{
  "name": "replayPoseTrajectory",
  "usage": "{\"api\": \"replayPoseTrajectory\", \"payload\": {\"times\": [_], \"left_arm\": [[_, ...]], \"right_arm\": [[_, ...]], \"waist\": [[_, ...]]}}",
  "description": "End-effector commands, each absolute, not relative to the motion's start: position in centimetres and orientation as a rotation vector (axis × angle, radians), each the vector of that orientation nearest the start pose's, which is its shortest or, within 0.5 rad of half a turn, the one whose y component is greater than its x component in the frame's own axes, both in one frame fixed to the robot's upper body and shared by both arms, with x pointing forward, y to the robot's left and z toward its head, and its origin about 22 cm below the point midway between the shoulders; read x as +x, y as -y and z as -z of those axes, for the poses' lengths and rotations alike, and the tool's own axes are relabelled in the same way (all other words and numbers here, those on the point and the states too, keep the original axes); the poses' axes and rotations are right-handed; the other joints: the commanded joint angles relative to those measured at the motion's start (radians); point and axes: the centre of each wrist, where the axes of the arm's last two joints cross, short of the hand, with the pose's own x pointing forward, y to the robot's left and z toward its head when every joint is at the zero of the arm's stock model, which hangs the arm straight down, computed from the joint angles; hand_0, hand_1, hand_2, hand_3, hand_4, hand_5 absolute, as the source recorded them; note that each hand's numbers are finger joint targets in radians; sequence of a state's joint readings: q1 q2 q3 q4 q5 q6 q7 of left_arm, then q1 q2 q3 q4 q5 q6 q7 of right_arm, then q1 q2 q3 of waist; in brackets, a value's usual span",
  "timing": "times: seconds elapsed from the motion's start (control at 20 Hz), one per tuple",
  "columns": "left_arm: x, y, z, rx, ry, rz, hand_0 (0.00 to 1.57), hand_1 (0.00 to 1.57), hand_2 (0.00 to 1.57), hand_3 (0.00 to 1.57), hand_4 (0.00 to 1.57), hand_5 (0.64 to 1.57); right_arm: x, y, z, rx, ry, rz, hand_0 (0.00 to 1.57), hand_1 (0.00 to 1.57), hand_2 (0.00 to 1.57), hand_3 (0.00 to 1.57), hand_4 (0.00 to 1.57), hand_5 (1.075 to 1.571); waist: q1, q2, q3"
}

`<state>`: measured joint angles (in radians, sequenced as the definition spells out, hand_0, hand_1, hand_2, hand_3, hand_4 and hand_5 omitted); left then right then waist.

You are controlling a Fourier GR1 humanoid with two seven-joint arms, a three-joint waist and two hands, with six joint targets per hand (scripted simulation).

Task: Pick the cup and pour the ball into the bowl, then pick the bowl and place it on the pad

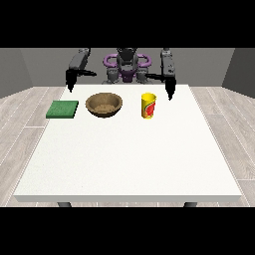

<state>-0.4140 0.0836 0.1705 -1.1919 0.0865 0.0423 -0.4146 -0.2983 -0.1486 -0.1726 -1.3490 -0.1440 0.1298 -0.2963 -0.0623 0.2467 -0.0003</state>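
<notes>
A yellow cup (148,106) with a red mark stands upright on the white table (129,154), right of centre at the far side. The ball is not visible; the cup's inside is hidden. A brown bowl (104,104) sits to the cup's left. A flat green pad (63,109) lies further left, near the table's left edge. The hand at the view's right (170,88) hangs fingers down, above and behind the cup, holding nothing. The hand at the view's left (70,82) hangs above the far left corner, behind the pad, also holding nothing.
The robot's torso (127,67) stands behind the far table edge. The near half of the table is bare white surface. Grey wood floor surrounds the table.
</notes>
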Motion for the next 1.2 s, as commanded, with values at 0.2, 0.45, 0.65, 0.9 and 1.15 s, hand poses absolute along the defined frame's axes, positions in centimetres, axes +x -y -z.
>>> {"api": "replayPoseTrajectory", "payload": {"times": [0.2,0.45,0.65,0.9,1.15], "left_arm": [[36.0,-25.8,0.2,0.118,2.009,-0.135,0.00,0.00,0.00,0.00,0.00,1.404],[37.3,-23.6,-0.1,0.145,2.076,-0.113,0.00,0.00,0.00,0.00,0.00,1.341],[38.9,-25.4,-1.8,0.190,2.070,-0.127,0.00,0.00,0.00,0.00,0.00,1.330],[39.6,-24.8,-0.8,0.262,2.117,-0.138,0.00,0.00,0.00,0.00,0.00,1.323],[39.1,-28.6,-1.6,0.630,2.114,-0.069,1.28,1.28,1.57,1.57,0.92,1.570]], "right_arm": [[32.6,27.1,-4.8,0.124,1.980,-0.055,0.00,0.00,0.00,0.00,0.00,1.570],[34.3,29.8,-7.4,0.138,2.071,-0.050,0.00,0.00,0.00,0.00,0.00,1.570],[34.2,31.6,-8.1,0.119,2.050,-0.082,0.00,0.00,0.00,0.00,0.00,1.569],[35.0,29.8,-11.6,0.137,2.144,-0.116,0.00,0.00,0.00,0.00,0.00,1.570],[35.0,32.2,-12.7,0.143,2.168,-0.147,0.00,0.00,0.22,0.39,0.00,1.569]], "waist": [[-0.055,0.046,-0.0002],[-0.078,0.123,0.0002],[-0.103,0.141,0.0004],[-0.149,0.215,-0.0007],[-0.200,0.246,0.0011]]}}
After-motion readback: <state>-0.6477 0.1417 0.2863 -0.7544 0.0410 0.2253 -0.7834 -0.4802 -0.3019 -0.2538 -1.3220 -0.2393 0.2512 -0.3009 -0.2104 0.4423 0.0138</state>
